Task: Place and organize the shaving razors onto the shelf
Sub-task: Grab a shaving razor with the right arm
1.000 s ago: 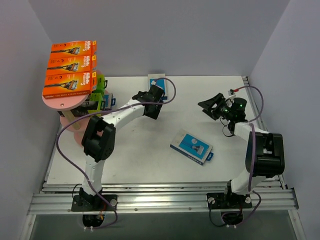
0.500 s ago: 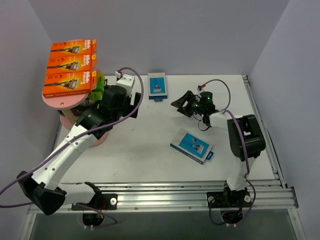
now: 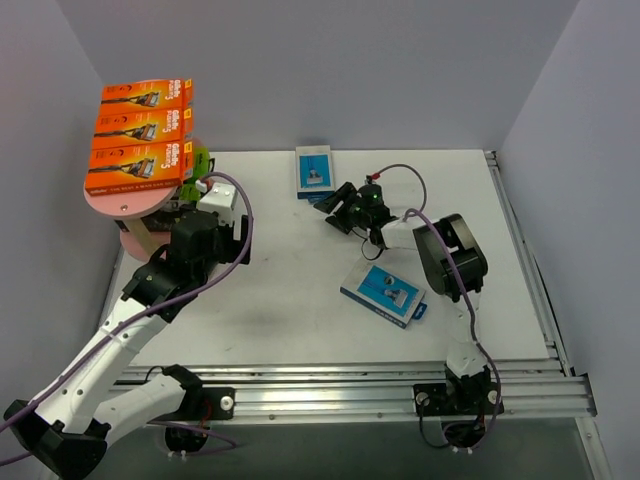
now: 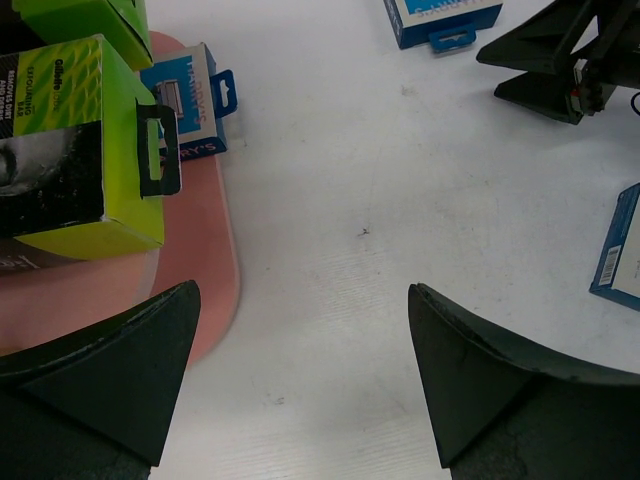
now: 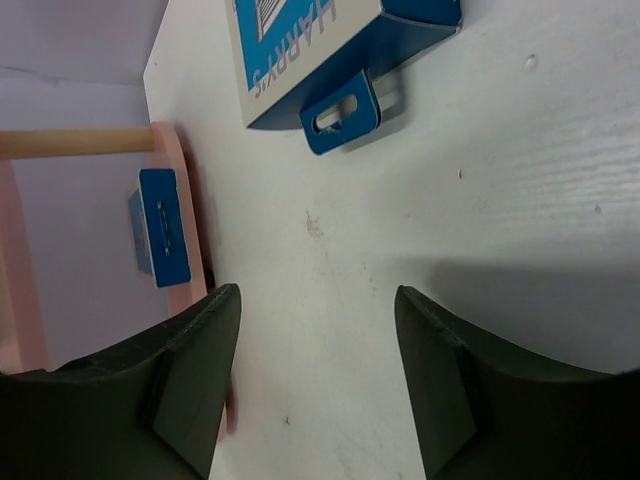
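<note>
- Nearest the arm bases, one blue pack [image 3: 383, 293] lies flat and askew on the desk [image 3: 280, 310].
- Beyond it, the left end effector [image 4: 302, 295] hangs beside the foot of the shelf [image 4: 215, 260], jaws spread wide and gripping nothing.
- Further back, the right end effector [image 5: 315, 292] is low over the desk with its jaws apart and empty. It is just short of a second blue pack [image 3: 315, 170] near the back edge.
- At far left, the shelf carries three orange packs [image 3: 138, 140] on its top board. Black-and-lime packs [image 4: 75, 150] sit on a lower board, and a third blue pack [image 4: 190, 100] is on the bottom one.

White table [image 3: 300, 320], grey walls [image 3: 400, 60]
</note>
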Robot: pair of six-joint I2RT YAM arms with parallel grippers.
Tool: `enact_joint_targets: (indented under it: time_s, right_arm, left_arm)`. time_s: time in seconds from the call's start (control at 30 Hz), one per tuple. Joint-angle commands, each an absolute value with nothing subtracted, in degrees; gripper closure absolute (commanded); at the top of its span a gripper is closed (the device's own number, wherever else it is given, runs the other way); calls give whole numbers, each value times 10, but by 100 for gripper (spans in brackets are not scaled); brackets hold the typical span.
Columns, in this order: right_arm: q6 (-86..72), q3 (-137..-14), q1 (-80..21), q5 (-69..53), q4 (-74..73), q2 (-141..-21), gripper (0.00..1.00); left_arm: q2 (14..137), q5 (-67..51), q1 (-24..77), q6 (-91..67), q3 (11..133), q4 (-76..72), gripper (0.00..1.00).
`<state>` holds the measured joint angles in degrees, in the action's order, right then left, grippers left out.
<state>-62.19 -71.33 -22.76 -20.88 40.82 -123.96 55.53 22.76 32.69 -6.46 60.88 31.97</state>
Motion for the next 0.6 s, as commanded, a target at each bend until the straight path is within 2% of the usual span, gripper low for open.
enact_joint_targets:
  time_s: [0.0, 0.03, 0.27, 0.4, 0.57]
  right_arm:
    - [-648, -764, -232, -156, 412, -1265, 42]
    - [-652, -769, -232, -152, 414, -1272, 42]
    - [-683, -813, -233, -119, 417, -1327, 43]
    - [-694, -841, -233, -110, 417, -1360, 44]
    - [-701, -871, -237, -100, 407, -1382, 48]
  left_arm:
    - [535, 212, 318, -77, 592, 272, 6]
    - [533, 212, 320, -76, 592, 272, 4]
    - [517, 196, 330, -76, 588, 266, 16]
    - [514, 231, 349, -76, 589, 272, 3]
    - [510, 258, 370, -73, 590, 273, 6]
